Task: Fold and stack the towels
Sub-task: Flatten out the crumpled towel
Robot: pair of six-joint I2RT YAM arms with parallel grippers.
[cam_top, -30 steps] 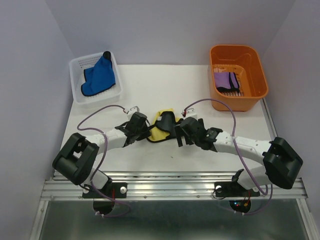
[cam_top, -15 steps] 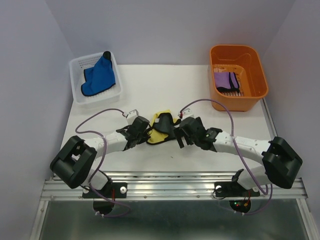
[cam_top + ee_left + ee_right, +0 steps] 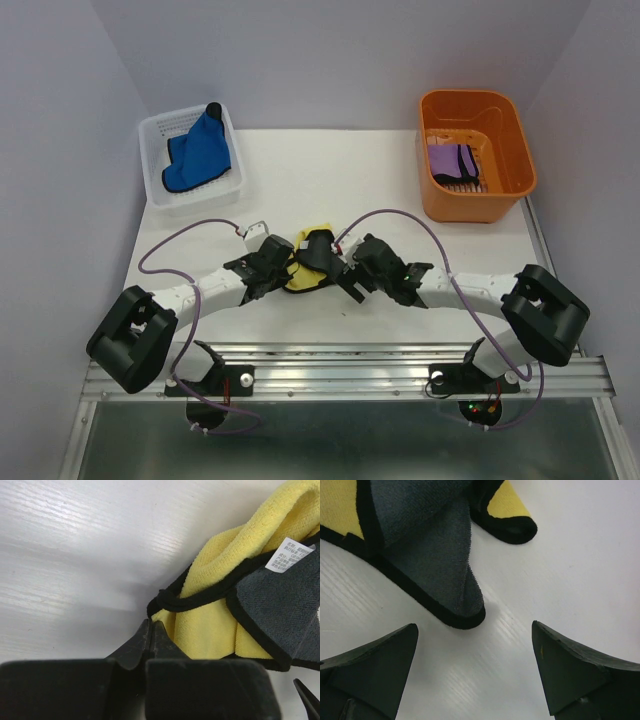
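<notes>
The yellow towel [image 3: 300, 275] lies bunched on the table between my grippers, its dark grey side [image 3: 320, 250] turned up. My left gripper [image 3: 284, 268] is shut, its fingertips [image 3: 151, 626] pinching the towel's black-edged corner [image 3: 161, 602]. My right gripper [image 3: 344, 278] is open and empty. In the right wrist view [image 3: 475, 627] it sits low over the table, just short of the towel's grey corner [image 3: 455, 595]. The blue towel [image 3: 200, 152] lies in the white basket. The purple towel [image 3: 453, 163] lies in the orange bin.
The white mesh basket [image 3: 150, 135] stands at the back left and the orange bin [image 3: 505, 110] at the back right. Both arms' purple cables loop over the table [image 3: 330, 180] near the towel. The metal rail runs along the near edge.
Both grippers have moved slightly left. The yellow towel has shifted left with them and is more bunched.
</notes>
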